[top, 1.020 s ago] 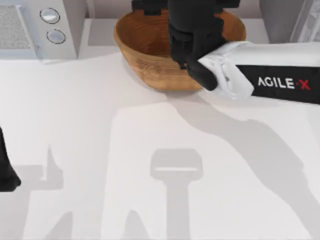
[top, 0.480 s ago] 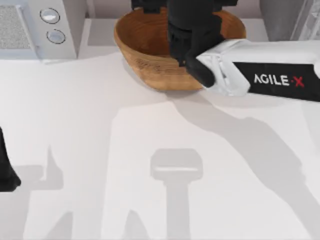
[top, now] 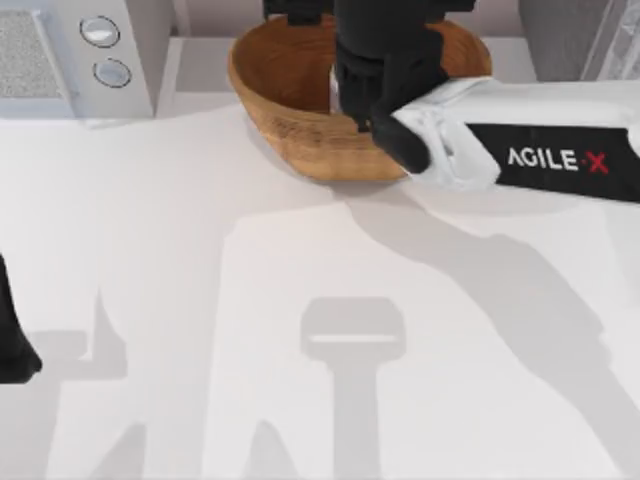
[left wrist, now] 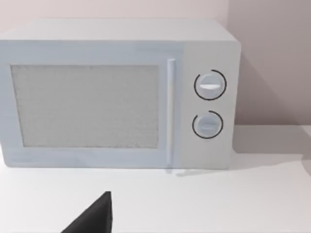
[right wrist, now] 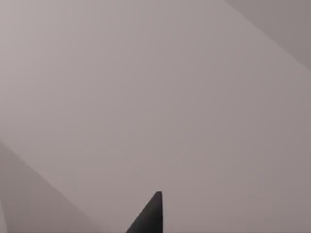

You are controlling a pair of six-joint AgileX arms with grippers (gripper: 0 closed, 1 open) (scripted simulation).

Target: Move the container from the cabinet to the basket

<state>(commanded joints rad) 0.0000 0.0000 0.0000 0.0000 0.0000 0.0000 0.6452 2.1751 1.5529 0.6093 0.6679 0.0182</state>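
Right gripper (top: 385, 70) is held over the basket (top: 290, 120) (finger state can't be told). Drop-off step judged; container already released into the basket.

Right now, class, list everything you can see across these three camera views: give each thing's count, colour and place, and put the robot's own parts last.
Basket: one, brown wicker, at the table's far edge, centre, partly under the right arm.
Microwave: one, white with two round knobs, at the table's far left corner.
Cabinet: one, dark grey with a pale framed door, far right corner, seen in part.
Table: one, white, carrying arm shadows.
Right arm: one, white and black, reaching from the right, its black wrist over the basket.
Left arm: one, black, parked at the table's left edge.
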